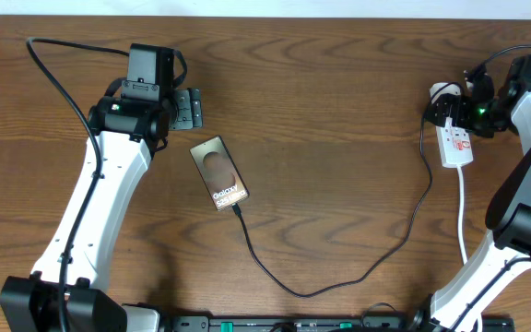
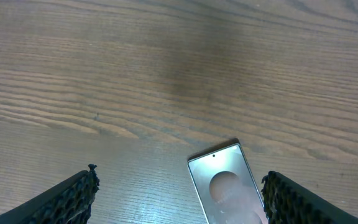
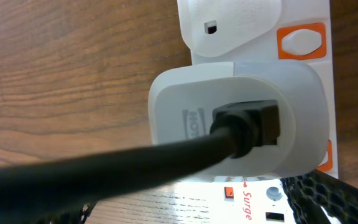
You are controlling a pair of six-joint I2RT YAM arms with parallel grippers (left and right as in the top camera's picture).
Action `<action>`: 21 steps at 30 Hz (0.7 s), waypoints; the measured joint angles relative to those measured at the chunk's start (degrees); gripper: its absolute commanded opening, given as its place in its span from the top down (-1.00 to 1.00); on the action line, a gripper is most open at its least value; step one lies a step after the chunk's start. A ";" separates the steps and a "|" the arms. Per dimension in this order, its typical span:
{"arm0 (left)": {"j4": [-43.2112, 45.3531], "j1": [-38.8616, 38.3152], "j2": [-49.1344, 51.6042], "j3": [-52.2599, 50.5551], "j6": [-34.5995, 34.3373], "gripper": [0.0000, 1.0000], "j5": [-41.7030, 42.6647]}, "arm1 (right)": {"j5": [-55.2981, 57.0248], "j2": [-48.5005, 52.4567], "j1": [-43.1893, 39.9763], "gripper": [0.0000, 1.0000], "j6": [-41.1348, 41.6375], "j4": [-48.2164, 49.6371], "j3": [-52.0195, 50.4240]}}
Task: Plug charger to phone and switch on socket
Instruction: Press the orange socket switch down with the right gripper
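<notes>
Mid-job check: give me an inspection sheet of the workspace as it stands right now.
Surface: brown wooden table, no spills seen.
Job's things: phone lies flat mid-table; charger tip meets the phone's lower edge, its other end sits in a white adapter on the socket; switch position cannot be told.
Clutter: nothing seen.
Grippers: left gripper open, near the phone, not touching it; right gripper open at the socket's adapter end.
Cables: charger loops slack across the table; white cord runs toward the near edge.
Surroundings: nothing seen.
</notes>
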 measured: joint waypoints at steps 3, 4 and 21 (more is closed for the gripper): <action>0.00 0.00 0.00 0.00 0.00 -0.73 0.00 | 1.60 0.00 0.13 -0.99 -0.02 -0.59 0.39; 0.00 0.00 0.00 0.00 0.00 -0.73 0.00 | 2.01 0.00 0.15 -0.99 -0.02 -0.81 0.52; 0.00 0.00 0.00 0.00 0.00 -0.73 0.00 | 3.82 0.02 0.20 -0.98 0.00 0.24 3.78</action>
